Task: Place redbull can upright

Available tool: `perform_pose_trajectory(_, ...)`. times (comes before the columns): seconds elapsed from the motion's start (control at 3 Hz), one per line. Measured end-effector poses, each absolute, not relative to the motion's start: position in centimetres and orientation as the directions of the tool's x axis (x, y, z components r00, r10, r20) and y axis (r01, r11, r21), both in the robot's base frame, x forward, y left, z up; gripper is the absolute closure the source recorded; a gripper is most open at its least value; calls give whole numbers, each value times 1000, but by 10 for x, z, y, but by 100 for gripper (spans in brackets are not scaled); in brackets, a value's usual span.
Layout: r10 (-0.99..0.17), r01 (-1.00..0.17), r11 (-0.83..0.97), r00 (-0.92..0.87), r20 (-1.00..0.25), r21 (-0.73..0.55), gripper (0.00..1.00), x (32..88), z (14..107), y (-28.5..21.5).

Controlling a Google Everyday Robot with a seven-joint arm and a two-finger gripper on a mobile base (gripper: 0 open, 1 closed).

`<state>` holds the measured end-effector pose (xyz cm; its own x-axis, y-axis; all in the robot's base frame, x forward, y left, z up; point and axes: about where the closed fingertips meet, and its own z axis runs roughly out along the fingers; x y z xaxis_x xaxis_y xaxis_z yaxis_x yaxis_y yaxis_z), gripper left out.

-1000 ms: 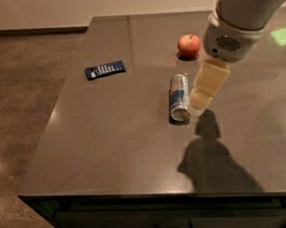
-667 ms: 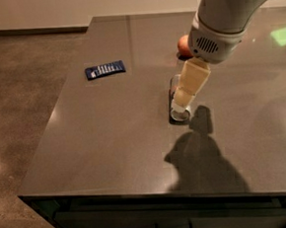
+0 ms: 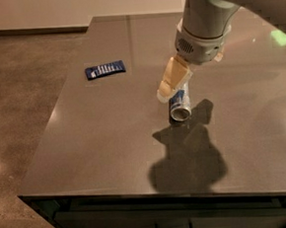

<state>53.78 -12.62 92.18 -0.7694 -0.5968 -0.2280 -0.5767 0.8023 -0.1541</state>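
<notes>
At table (image 3: 95, 139) ctr, pincer (image 3: 167, 89) hides far end of lying redbull can (image 3: 181, 110); grip state can't tell.

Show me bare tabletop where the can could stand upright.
Bare: the wide table stretch between the blue packet and the front edge, and right of the redbull can. Crowded: around the gripper, low over the lying can.

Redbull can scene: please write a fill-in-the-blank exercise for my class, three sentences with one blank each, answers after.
1. The redbull can lies on its ____ on the dark table.
2. In the camera view, the dark-blue packet lies to the can's ____.
3. The gripper is low over the ____, well away from the packet.
Missing words: side; left; can.
</notes>
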Motion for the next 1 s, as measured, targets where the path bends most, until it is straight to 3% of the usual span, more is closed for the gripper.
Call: perform_pose_trajectory(1.0,-324,-314,945,-935,-147,-88,0,569,878,-123)
